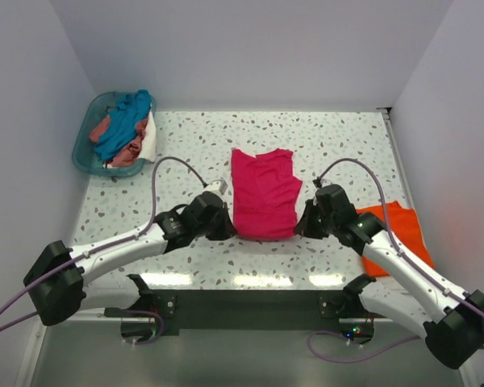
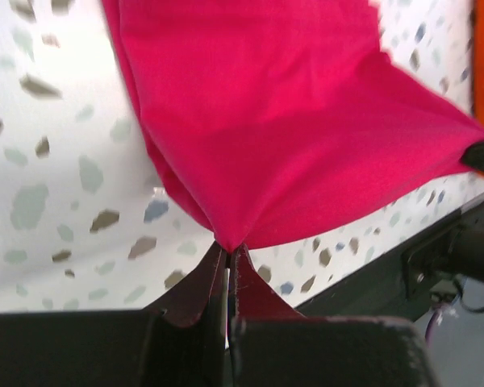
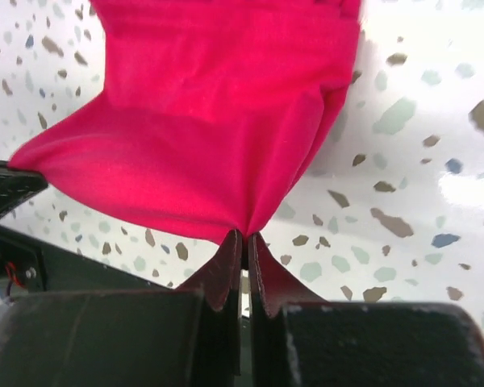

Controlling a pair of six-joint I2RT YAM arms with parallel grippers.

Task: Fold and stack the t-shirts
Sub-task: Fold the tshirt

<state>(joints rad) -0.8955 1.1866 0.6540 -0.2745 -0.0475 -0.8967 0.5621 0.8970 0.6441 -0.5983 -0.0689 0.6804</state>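
A magenta-pink t-shirt (image 1: 263, 193) lies partly folded in a long strip at the table's middle. My left gripper (image 1: 225, 228) is shut on its near left corner, seen in the left wrist view (image 2: 228, 246) with the cloth (image 2: 282, 121) pulled taut. My right gripper (image 1: 304, 223) is shut on its near right corner, seen in the right wrist view (image 3: 244, 235) with the cloth (image 3: 202, 121) stretched between both grippers. An orange t-shirt (image 1: 403, 234) lies flat at the right, under my right arm. Teal, salmon and white t-shirts (image 1: 125, 129) are piled in the basin.
A translucent teal plastic basin (image 1: 86, 149) stands at the far left corner. White walls close in the table on the left, back and right. The dark front rail (image 1: 242, 302) runs between the arm bases.
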